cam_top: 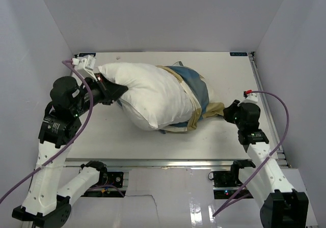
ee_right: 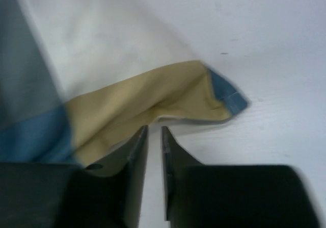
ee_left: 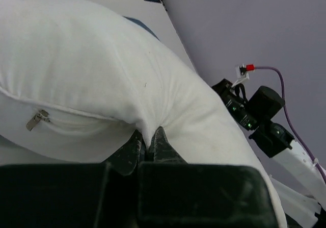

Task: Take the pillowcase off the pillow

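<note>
The white pillow (cam_top: 147, 93) is held up by its left end above the table, its left two thirds bare. The blue, tan and cream pillowcase (cam_top: 196, 87) is bunched over its right end, with a tan corner trailing toward the right arm. My left gripper (cam_top: 118, 91) is shut on a pinch of the pillow's white fabric (ee_left: 102, 59) at its left end; in the left wrist view the gripper (ee_left: 147, 138) shows below a zipper pull (ee_left: 38, 119). My right gripper (ee_right: 154, 131) has its jaws a narrow gap apart with nothing between them. The pillowcase's tan corner (ee_right: 153, 100) lies just beyond its tips.
The white table (cam_top: 234, 75) is boxed in by pale walls on three sides, with a rail along its right edge (cam_top: 260, 80). The right arm (ee_left: 260, 110) with its purple cable shows past the pillow in the left wrist view.
</note>
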Robot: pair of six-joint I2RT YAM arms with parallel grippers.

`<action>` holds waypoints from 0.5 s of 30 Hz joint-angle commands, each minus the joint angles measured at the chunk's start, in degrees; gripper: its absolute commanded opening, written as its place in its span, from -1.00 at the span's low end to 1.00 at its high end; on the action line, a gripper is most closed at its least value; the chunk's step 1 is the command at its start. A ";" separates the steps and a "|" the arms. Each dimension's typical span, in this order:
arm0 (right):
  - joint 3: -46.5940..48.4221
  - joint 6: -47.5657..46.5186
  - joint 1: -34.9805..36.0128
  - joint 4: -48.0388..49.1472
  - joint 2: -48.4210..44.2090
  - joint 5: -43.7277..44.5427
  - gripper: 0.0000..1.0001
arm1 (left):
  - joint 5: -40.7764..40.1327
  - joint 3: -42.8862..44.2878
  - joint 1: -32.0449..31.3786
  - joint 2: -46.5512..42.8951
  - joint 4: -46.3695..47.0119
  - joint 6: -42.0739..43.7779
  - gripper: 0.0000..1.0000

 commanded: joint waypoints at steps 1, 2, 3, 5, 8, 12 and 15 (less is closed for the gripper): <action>4.27 -3.72 0.01 -0.98 -8.01 -17.82 -0.33 | 10.02 -9.15 -0.10 -3.84 9.37 -1.93 -1.00; 4.18 -3.28 0.01 2.41 -9.94 -22.31 0.18 | 10.12 -10.91 -0.10 -4.46 9.90 -2.11 -1.00; 4.36 -2.67 0.18 4.27 -11.27 -26.27 0.33 | 10.12 -12.67 -0.01 -4.99 11.21 -2.11 -1.00; 5.58 -1.61 1.50 5.95 -12.42 -33.77 0.54 | 9.42 -16.72 -0.10 -6.13 12.10 -2.11 -1.00; 10.05 -3.09 5.28 4.13 -9.19 -33.27 0.62 | 10.03 -20.42 -0.10 -7.01 14.64 -2.99 -1.00; 13.23 -5.91 8.71 1.65 -3.31 -27.11 0.66 | 10.12 -20.51 -0.10 -6.93 14.91 -3.17 -1.00; 13.50 -7.67 9.24 4.02 2.31 -25.79 0.68 | 10.47 -20.07 -0.10 -6.49 14.91 -3.34 -1.00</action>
